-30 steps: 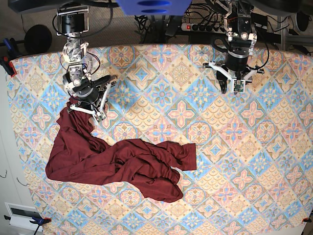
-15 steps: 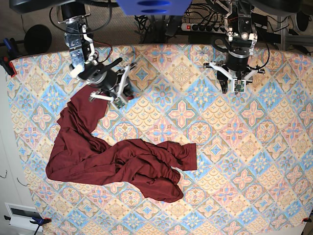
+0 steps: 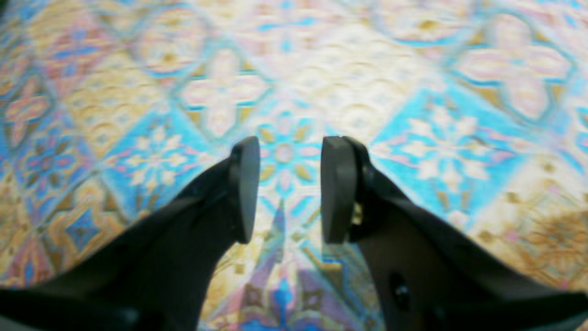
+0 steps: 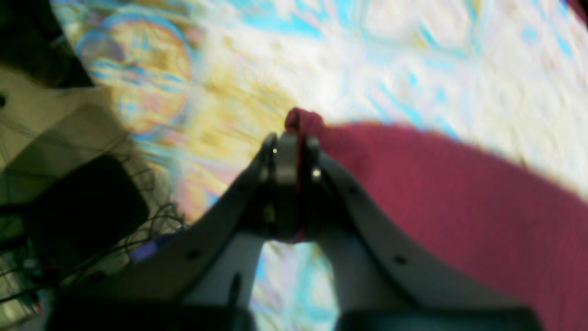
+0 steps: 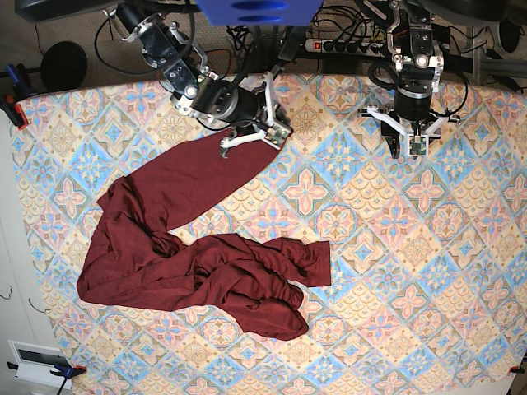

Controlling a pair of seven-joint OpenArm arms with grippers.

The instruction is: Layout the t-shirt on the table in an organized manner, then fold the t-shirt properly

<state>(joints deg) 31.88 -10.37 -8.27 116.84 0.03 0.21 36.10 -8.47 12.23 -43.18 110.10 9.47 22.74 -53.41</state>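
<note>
The maroon t-shirt [image 5: 206, 276] lies crumpled on the left half of the patterned table [image 5: 428, 271]. One long part of it is stretched up and to the right toward the table's back. My right gripper [image 5: 268, 136] is shut on the end of that stretched part. In the right wrist view the gripper [image 4: 294, 151] pinches a fold of the t-shirt [image 4: 436, 193], which trails away to the right over the table [image 4: 367, 69]. My left gripper [image 5: 409, 148] hovers at the back right, away from the shirt. Its jaws [image 3: 287, 188] stand open over bare table [image 3: 413, 69].
A power strip [image 5: 346, 45] and cables lie behind the table's back edge. A black round object [image 5: 64, 64] and a clamp [image 5: 12, 103] are at the far left. A white device [image 5: 37, 358] sits off the near left corner.
My right gripper has swung from the left edge toward the back middle, drawing a shirt part out into a long strip. The left gripper shifted slightly right.
</note>
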